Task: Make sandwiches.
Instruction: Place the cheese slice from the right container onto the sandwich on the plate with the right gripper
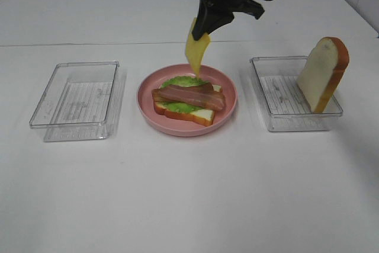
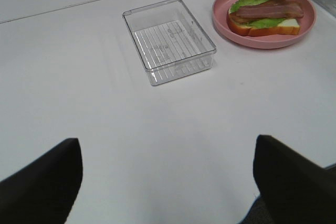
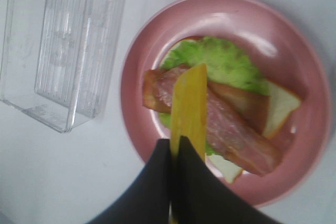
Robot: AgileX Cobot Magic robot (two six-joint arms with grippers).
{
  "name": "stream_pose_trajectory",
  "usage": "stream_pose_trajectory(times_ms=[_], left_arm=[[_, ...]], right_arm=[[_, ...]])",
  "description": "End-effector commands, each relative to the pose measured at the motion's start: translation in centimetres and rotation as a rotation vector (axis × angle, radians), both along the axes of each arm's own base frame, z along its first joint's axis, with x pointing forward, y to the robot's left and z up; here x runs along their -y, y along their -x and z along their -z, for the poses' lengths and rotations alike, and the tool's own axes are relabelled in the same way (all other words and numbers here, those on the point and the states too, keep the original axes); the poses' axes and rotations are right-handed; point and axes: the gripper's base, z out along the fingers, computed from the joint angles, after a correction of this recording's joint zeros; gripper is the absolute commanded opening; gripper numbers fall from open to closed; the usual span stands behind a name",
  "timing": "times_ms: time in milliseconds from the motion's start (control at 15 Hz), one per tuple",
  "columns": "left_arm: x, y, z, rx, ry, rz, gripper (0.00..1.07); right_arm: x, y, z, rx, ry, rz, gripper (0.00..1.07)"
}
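Observation:
On the round pink plate [image 1: 228, 108] lies the sandwich stack [image 1: 188, 102]: a white bread slice with frilly green lettuce and brown bacon strips on top. It also shows in the left wrist view [image 2: 265, 17] and the right wrist view [image 3: 231, 114]. My right gripper [image 1: 204, 29] is shut on a yellow cheese slice [image 1: 196, 50], which hangs down above the far side of the plate. In the right wrist view the cheese [image 3: 188, 111] hangs over the bacon. A second bread slice [image 1: 324, 74] leans upright in the right clear tray [image 1: 290, 121]. My left gripper [image 2: 168, 182] is open and empty, high over the table.
An empty clear plastic tray [image 1: 77, 100] stands left of the plate; it also shows in the left wrist view [image 2: 169, 40]. The white table's near half [image 1: 189, 199] is bare.

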Motion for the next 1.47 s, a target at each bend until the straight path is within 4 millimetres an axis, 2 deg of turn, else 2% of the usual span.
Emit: stream_pose_trajectory(times_ms=[67,267,400,600,733,1000,1133,1333,1400,1467], left_arm=[[0.0,0.3,0.1,0.027,0.011,-0.001,0.84],[0.0,0.3,0.1,0.027,0.011,-0.001,0.84],[0.0,0.3,0.1,0.027,0.011,-0.001,0.84],[0.0,0.3,0.1,0.027,0.011,-0.001,0.84],[0.0,0.3,0.1,0.027,0.011,-0.001,0.84],[0.0,0.3,0.1,0.027,0.011,-0.001,0.84],[0.0,0.3,0.1,0.027,0.011,-0.001,0.84],[0.0,0.3,0.1,0.027,0.011,-0.001,0.84],[0.0,0.3,0.1,0.027,0.011,-0.001,0.84],[0.0,0.3,0.1,0.027,0.011,-0.001,0.84]], right_arm=[[-3.3,1.0,1.2,0.002,-0.021,-0.061,0.00],[-6.0,1.4,2.9,-0.002,-0.057,-0.076,0.00],[-6.1,0.9,4.7,-0.015,-0.049,-0.052,0.00],[-5.3,0.4,6.1,-0.010,0.054,-0.017,0.00],[-4.2,0.0,6.5,0.009,0.176,0.038,0.00],[-3.6,-0.1,6.7,0.016,0.244,0.055,0.00],[-3.6,-0.1,6.7,0.014,0.246,0.054,0.23],[-3.6,-0.1,6.7,0.015,0.246,0.050,0.67],[-3.5,-0.1,6.7,0.019,0.256,0.047,0.72],[-3.4,-0.1,6.6,0.022,0.269,0.044,0.73]])
